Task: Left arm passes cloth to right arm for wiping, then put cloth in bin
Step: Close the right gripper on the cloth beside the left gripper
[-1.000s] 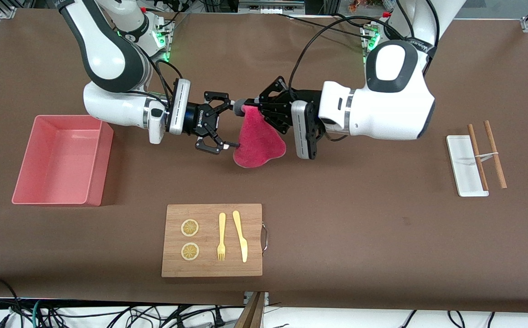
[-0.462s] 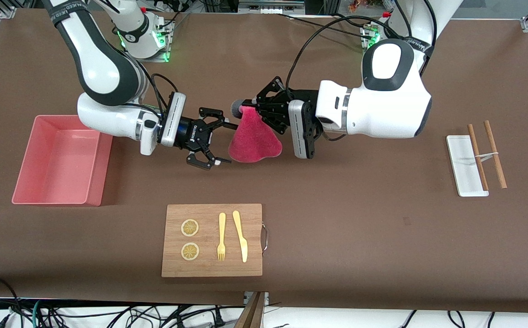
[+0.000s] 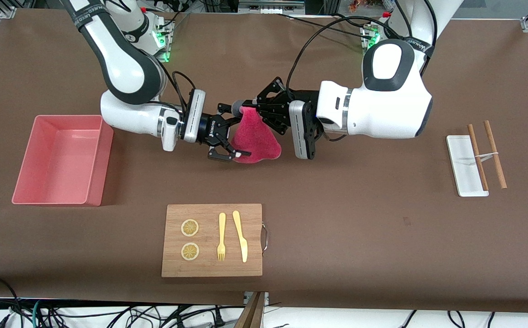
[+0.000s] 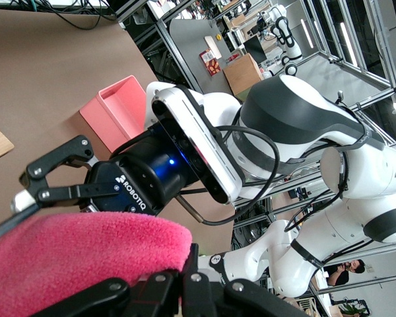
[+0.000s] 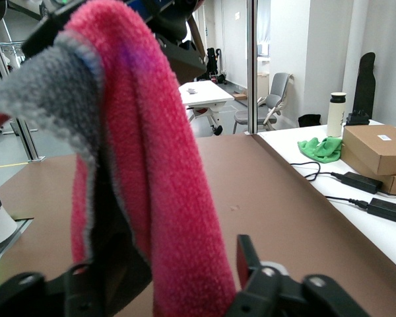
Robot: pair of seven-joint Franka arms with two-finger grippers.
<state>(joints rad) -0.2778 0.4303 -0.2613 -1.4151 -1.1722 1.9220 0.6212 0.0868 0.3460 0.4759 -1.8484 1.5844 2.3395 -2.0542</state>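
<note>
Hanging from the clamped left gripper point(image 3: 251, 109), the fuzzy crimson-pink cloth point(image 3: 255, 140) is drooping between the right gripper's point(image 3: 233, 136) spread jaws, above the brown table point(image 3: 336, 205).

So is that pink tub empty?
Empty: the front view shows only the bin's bare floor; the cloth hangs from the left gripper.
</note>
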